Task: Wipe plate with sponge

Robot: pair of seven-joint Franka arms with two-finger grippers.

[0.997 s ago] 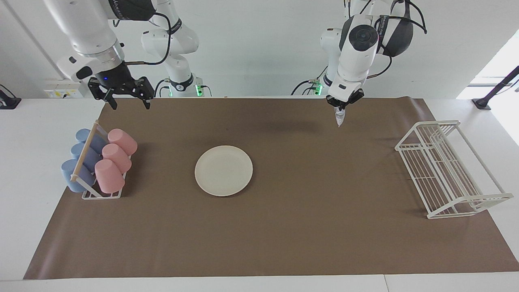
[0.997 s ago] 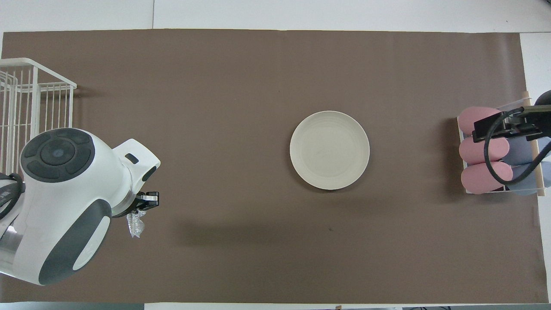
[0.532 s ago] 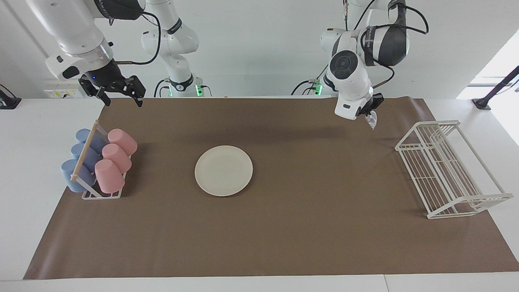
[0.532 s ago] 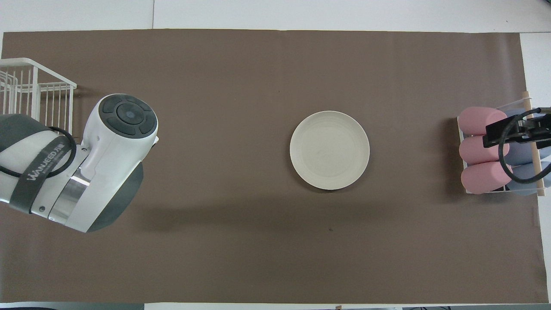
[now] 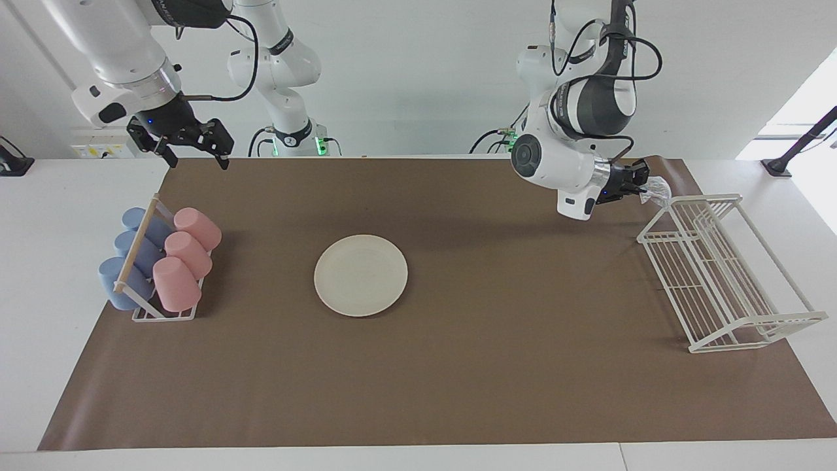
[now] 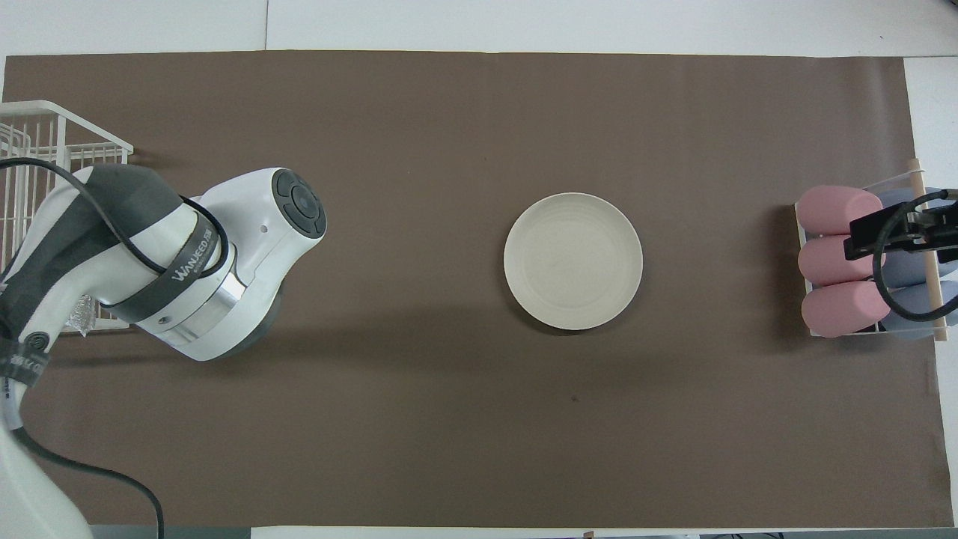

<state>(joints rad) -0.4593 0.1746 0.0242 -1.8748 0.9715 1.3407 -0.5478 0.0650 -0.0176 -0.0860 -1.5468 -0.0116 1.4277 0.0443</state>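
The cream-white plate lies flat on the brown mat, mid-table; it also shows in the overhead view. My left gripper points sideways and is shut on the silvery mesh sponge, holding it in the air at the robots' end of the white wire rack. In the overhead view a bit of the sponge shows beside the left arm, whose body hides the gripper. My right gripper is open and empty, up over the mat's edge near the cup rack. Neither gripper is over the plate.
A rack of pink and blue cups stands at the right arm's end of the table. The white wire rack stands at the left arm's end. The brown mat covers the table.
My left arm has swung the sponge away from mid-mat toward the wire rack and turned its wrist sideways. My right gripper has drawn back slightly. The plate has not moved.
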